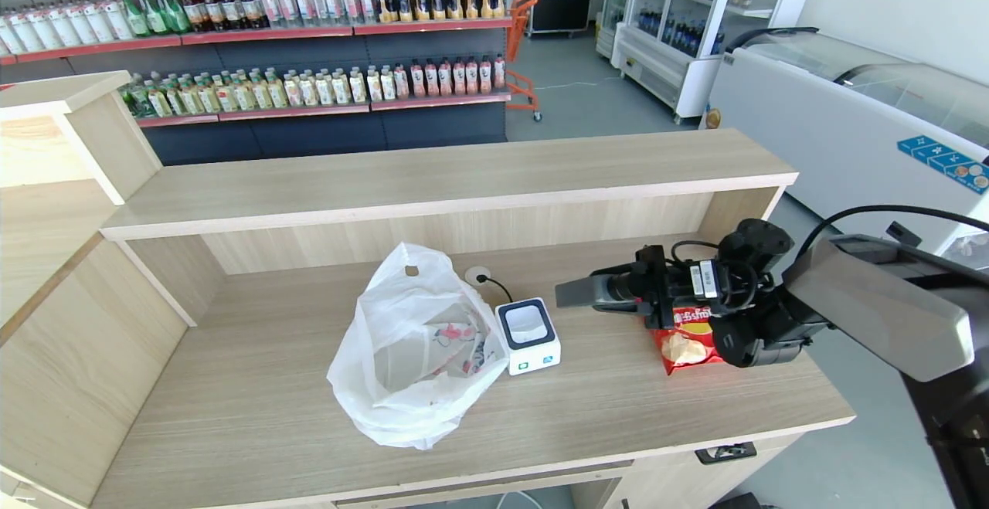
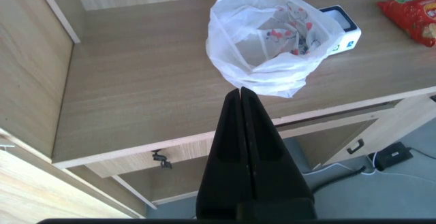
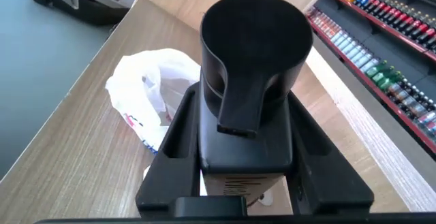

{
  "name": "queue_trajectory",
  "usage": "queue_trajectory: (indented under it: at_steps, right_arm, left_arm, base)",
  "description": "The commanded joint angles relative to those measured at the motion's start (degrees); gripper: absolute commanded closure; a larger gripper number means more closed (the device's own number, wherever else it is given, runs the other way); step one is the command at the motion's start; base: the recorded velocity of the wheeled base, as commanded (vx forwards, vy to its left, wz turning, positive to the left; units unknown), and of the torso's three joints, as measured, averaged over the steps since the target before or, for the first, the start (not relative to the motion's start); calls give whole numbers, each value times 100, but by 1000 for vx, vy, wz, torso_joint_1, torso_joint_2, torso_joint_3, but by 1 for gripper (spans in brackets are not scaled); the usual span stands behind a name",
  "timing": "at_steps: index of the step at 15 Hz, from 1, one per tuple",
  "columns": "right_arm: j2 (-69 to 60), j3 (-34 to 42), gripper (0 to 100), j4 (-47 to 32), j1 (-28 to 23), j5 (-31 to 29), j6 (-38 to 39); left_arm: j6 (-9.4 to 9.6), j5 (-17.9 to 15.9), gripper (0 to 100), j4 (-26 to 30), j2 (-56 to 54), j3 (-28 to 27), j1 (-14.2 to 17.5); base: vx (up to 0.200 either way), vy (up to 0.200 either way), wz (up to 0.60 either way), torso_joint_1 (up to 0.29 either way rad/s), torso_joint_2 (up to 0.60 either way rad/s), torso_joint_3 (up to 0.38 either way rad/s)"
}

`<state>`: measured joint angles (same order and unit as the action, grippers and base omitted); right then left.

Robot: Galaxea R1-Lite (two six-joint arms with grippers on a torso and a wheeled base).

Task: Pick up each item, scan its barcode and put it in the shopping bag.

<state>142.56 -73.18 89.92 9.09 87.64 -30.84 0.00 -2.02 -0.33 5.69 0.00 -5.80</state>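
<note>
Something in the bag [image 1: 417,347]; chips [image 1: 684,345] left to scan.
Chips lie on the desk [image 1: 232,385]; right tool [image 1: 576,293] holds a black object, left tool [image 2: 242,91] closed, empty.

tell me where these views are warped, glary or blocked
Head view: the wide lens bows the counter edges and shelves, light glares on the freezer lid, the right arm covers part of the chips bag. Left wrist view: the shut left hand blocks the counter's front edge. Right wrist view: a black object near the lens hides part of the shopping bag.
</note>
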Motion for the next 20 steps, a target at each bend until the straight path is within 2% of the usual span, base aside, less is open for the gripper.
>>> queue_trajectory:
  at_steps: [1,12,16,20]
  right_arm:
    - [176,-38,100,8,172,236,-36]
    - [1037,-654,100,8,330,236,-264]
    - [1239,-1119,100,8,339,236,-308]
    - [1283,-1172,100,8,330,236,-370]
  left_arm:
    - [0,0,100,-2,2,0,0]
    - [0,0,100,-2,2,0,0]
    - [0,0,100,-2,2,0,0]
    - [0,0,100,-2,2,0,0]
  base:
    - [0,0,0,0,0,0]
    - [0,0,0,0,0,0]
    - [0,0,0,0,0,0]
    - [0,0,0,0,0,0]
